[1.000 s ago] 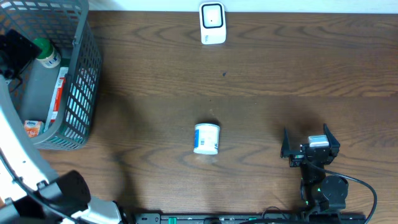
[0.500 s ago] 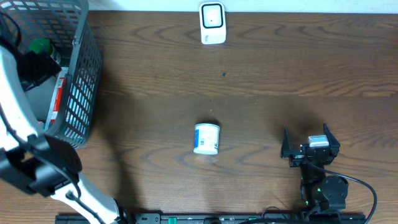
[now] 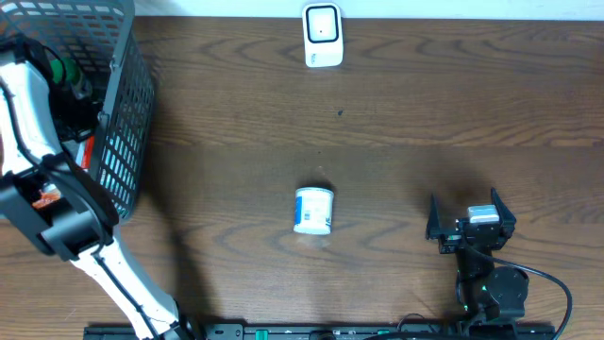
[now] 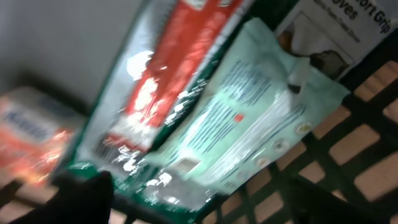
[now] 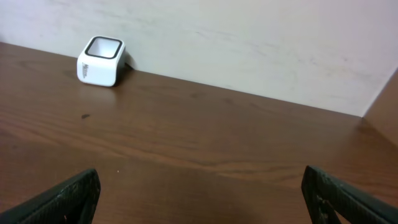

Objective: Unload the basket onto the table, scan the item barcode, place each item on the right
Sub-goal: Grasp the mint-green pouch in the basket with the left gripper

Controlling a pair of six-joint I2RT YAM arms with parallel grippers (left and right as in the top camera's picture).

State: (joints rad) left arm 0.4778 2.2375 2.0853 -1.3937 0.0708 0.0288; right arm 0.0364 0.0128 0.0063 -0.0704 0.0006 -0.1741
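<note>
Overhead: my left arm reaches into the basket [image 3: 127, 113] at the table's [image 3: 396, 123] far left. From up here I can't tell how its jaws stand. The scanner [image 3: 322, 36] stands at the far edge, well apart from the basket. A white tub [image 3: 313, 210] lies mid-table. The right gripper [image 3: 463, 206] sits near the front right, spread and empty.

Left wrist: the left gripper [image 4: 196, 180] is spread wide, pinching nothing. A pale green pouch [image 4: 249, 118] lies just ahead between the fingers, with a red-and-green packet [image 4: 168, 81] overlapping its edge and a blurred orange packet [image 4: 31, 137] off to one side.

Right wrist: only the scanner [image 5: 101, 60] shows, far ahead and left of the spread fingers.
</note>
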